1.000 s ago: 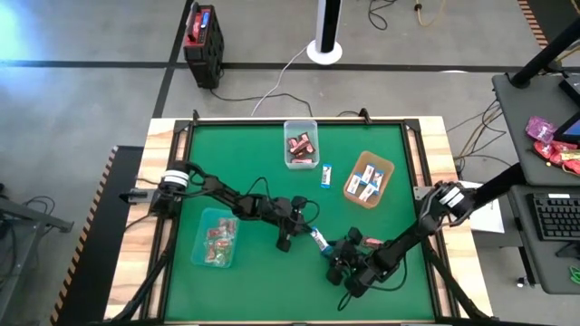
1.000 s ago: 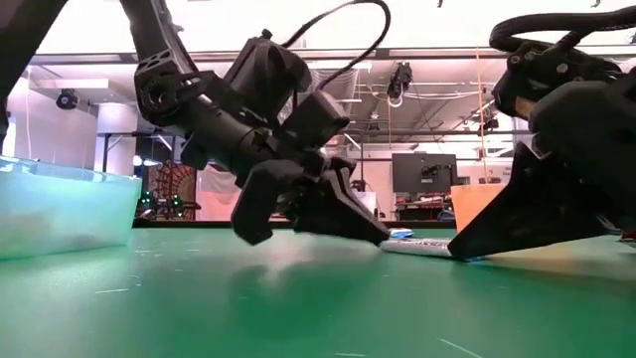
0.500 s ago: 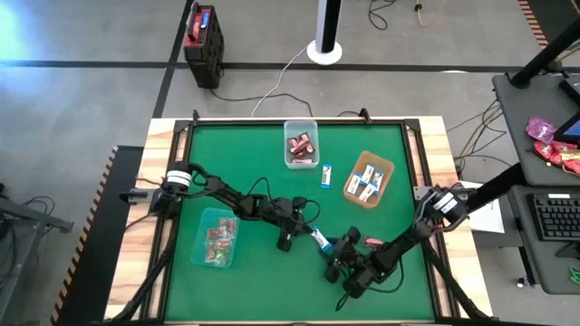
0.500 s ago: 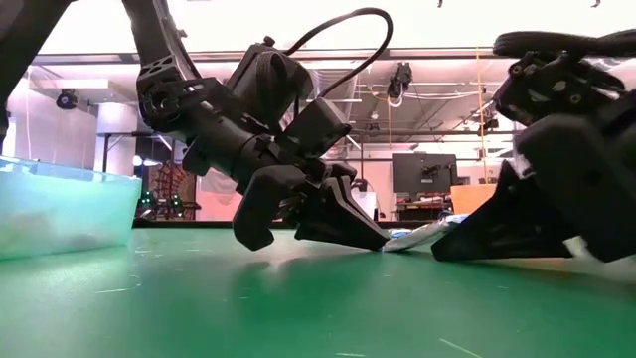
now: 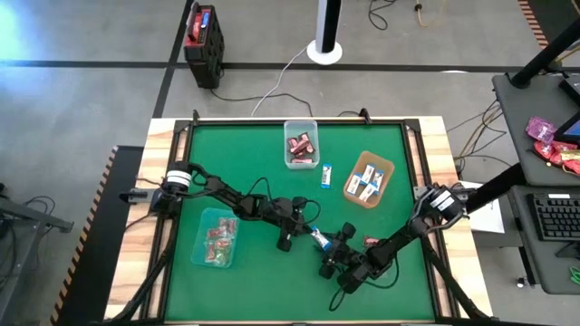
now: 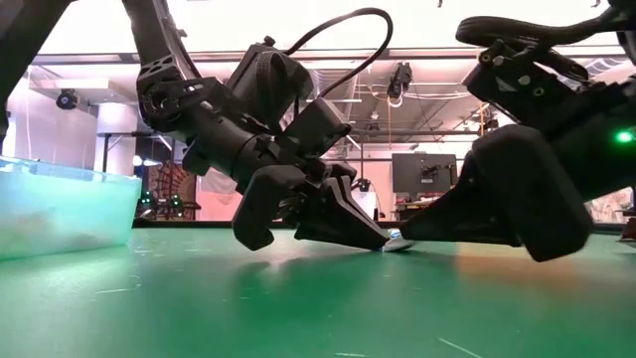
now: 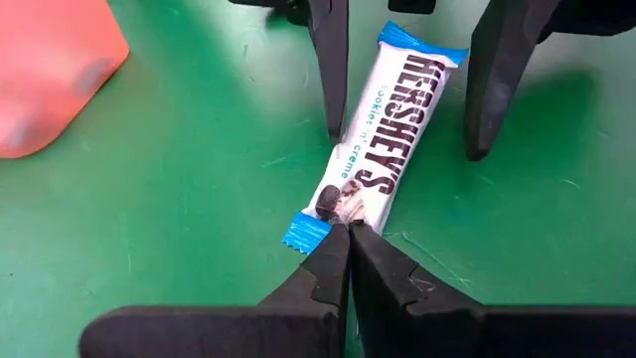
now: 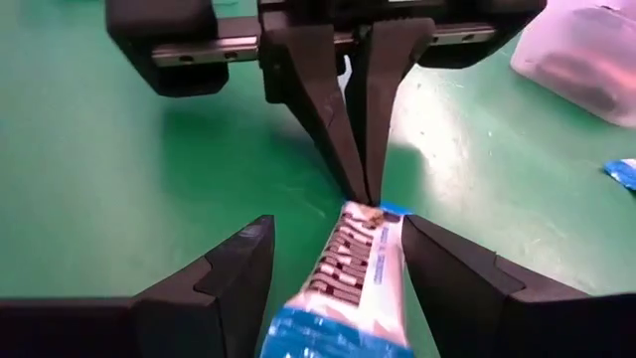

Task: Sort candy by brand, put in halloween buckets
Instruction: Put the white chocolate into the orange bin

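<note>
A white-and-blue Hershey's candy bar (image 7: 373, 149) slants up from the green mat near the table's middle front. My left gripper (image 7: 349, 231) is shut, with its tips on the bar's end. My right gripper (image 8: 336, 227) faces it, open. Its two fingers (image 7: 331, 89) stand on either side of the bar; whether they touch it I cannot tell. Three buckets stand around them. The clear tub (image 5: 301, 143) at the far middle holds dark red candy. The brown tray (image 5: 369, 178) holds blue-and-white pieces. The teal tub (image 5: 216, 238) at the left holds red-and-green ones. My left gripper presses its shut fingertips down on the bar's end (image 7: 333, 204), just inside the blue crimped edge. The fingers slant down from the table's left and lie along the bar. The bar slants up from the mat under them.
A loose blue-and-white candy (image 5: 326, 175) lies between the clear tub and the brown tray. A red candy (image 5: 372, 242) lies just behind my right arm. The wooden table frame (image 5: 426, 163) rims the mat, and bare mat shows at the near left.
My right gripper has moved toward the table's left, closing on my left gripper. It has rolled until its fingers stand astride the bar. A second ago the bar lay flat on the mat; its end toward that gripper is tipped up now.
</note>
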